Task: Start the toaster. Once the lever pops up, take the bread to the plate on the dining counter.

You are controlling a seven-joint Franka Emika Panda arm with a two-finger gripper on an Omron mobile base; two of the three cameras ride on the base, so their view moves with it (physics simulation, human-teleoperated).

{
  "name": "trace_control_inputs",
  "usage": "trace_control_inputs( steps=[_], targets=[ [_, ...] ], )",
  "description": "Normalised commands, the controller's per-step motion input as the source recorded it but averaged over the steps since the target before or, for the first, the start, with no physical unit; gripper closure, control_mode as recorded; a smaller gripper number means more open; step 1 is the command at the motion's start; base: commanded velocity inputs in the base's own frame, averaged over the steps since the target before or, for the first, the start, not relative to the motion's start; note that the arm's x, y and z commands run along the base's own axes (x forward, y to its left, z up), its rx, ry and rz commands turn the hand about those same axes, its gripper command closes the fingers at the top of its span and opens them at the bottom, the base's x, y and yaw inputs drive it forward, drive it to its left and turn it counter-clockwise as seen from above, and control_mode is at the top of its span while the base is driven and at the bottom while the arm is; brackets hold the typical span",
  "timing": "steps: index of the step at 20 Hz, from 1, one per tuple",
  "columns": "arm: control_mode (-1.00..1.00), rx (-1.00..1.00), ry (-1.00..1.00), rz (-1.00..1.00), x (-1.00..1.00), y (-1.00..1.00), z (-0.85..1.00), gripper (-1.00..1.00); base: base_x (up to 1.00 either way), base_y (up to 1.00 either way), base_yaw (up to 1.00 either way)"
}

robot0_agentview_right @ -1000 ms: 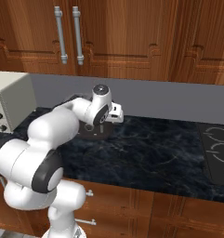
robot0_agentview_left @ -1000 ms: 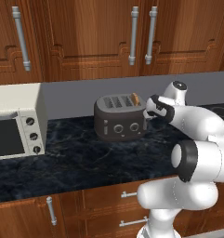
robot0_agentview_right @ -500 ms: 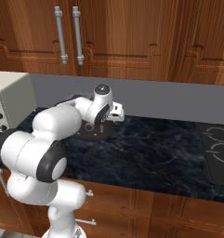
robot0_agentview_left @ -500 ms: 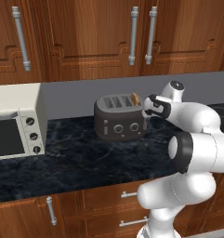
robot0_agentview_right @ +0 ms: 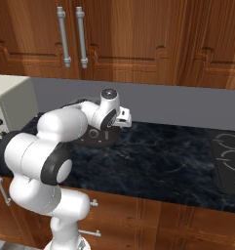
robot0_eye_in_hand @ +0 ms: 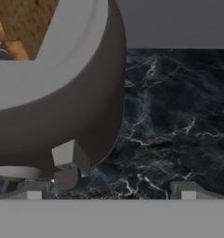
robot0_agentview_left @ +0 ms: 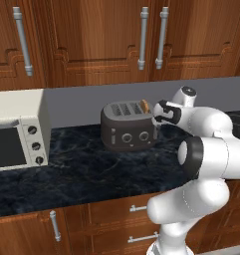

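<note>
- My gripper [robot0_agentview_left: 157, 113] is spread wide and holds nothing; it hangs at the right end of the toaster [robot0_agentview_left: 127, 128], close against it.
- The toaster stands on the dark marbled counter [robot0_agentview_left: 86, 174], near the back wall, well right of the cream toaster oven [robot0_agentview_left: 18, 128].
- In the hand view one fingertip [robot0_eye_in_hand: 33, 191] sits just beside a small grey tab [robot0_eye_in_hand: 69, 157] about halfway up the toaster's front, near its right end, which I take to be the lever; I cannot tell whether we touch.
- The bread [robot0_agentview_left: 146, 106] stands in the slot nearest me, its tan top poking above the grey lid.
- I judge the lever to be stiff and sprung: it wants a firm straight push down along its slot, from on top of the tab, not a pinch.
- The toaster looks light enough to slide on smooth stone if I push sideways.
- The bread I judge light, dry and crumbly; I would take it later by its raised top edge, flat faces between the fingers, with gentle pressure.
</note>
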Motion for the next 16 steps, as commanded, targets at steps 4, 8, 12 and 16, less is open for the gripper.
trace_control_inputs(
  steps=[4, 8, 12, 16],
  targets=[
    [-1.0, 0.0, 0.0, 0.0, 0.0, 0.0, -0.01, -1.0, 0.0, 0.0, 0.0],
    [-1.0, 0.0, 0.0, 0.0, 0.0, 0.0, -0.03, -1.0, 0.0, 0.0, 0.0],
    [-1.0, 0.0, 0.0, 0.0, 0.07, 0.0, -0.11, -1.0, 0.0, 0.0, 0.0],
    [-1.0, 0.0, 0.0, 0.0, 0.03, 0.0, -0.11, -1.0, 0.0, 0.0, 0.0]
  ],
)
